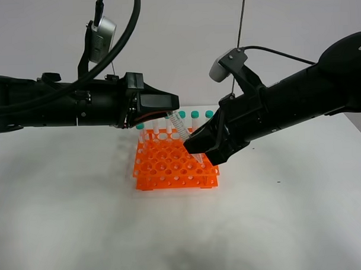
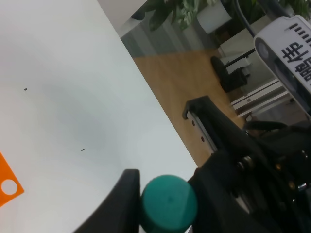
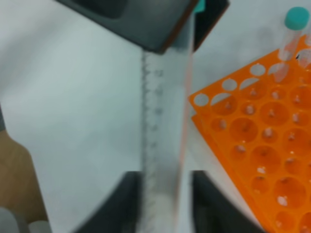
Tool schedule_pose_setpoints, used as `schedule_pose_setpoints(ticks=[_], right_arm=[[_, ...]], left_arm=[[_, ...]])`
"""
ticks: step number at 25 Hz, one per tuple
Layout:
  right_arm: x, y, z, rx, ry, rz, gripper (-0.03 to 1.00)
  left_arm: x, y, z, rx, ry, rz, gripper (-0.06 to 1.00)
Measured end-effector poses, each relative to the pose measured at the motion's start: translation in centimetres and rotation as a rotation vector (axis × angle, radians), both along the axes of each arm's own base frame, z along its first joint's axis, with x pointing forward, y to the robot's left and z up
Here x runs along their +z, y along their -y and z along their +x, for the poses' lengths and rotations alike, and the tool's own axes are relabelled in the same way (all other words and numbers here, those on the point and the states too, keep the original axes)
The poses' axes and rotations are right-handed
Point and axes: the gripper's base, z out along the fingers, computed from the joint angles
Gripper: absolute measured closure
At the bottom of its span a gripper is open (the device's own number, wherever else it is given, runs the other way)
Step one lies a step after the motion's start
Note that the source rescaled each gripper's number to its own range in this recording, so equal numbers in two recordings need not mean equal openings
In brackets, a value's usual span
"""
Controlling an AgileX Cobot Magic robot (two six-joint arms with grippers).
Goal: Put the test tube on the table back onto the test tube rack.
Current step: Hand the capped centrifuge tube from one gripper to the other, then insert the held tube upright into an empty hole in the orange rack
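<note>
L arm (image 1: 61, 103): in from left, approx. level, stretched toward middle.
R arm (image 1: 298, 101): in from right, sloping down toward middle.
L gripper (image 1: 168, 112): clamped on cap end of test tube (image 1: 181, 128); cap sits between fingers (image 2: 124, 199).
R gripper (image 1: 196, 147): lower than L gripper, angled down; fingers (image 3: 124, 204) tight on both sides of tube's lower part.
Grippers: near each other, not touching; both on same tilted tube.

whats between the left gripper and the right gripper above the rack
The test tube spans that gap, tilted: its cap end sits in the left gripper, its lower part between the fingers of the right gripper. It is clearest in the right wrist view.
</note>
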Motion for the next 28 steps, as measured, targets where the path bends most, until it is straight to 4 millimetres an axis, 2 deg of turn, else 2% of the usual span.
schedule_pose_setpoints(ticks=[3, 4, 6, 12, 17, 22, 28], right_arm=[[0.0, 0.0, 0.1, -0.008, 0.003, 0.001, 0.22], [0.1, 0.0, 0.1, -0.013, -0.002, 0.004, 0.12], [0.6, -0.1, 0.3, -0.023, -0.006, 0.010, 0.03], [4.4, -0.3, 0.8, -0.022, -0.064, -0.020, -0.02], [7.0, 1.1, 1.5, -0.152, -0.102, -0.206, -0.02], [6.9, 4.1, 3.2, -0.418, -0.174, -0.292, -0.03], [4.4, 10.1, 6.3, -0.711, -0.319, -0.384, -0.03]], left_arm=[[0.0, 0.0, 0.0, -0.002, -0.005, -0.005, 0.93], [0.0, 0.0, 0.0, -0.001, -0.006, -0.005, 0.93], [0.0, 0.0, 0.0, -0.001, -0.007, -0.006, 0.93], [0.0, 0.0, 0.0, -0.001, -0.008, -0.006, 0.93], [0.0, 0.0, 0.0, 0.000, -0.008, -0.006, 0.93], [0.0, 0.0, 0.0, 0.001, -0.008, -0.005, 0.93], [0.0, 0.0, 0.0, 0.001, -0.008, -0.005, 0.93]])
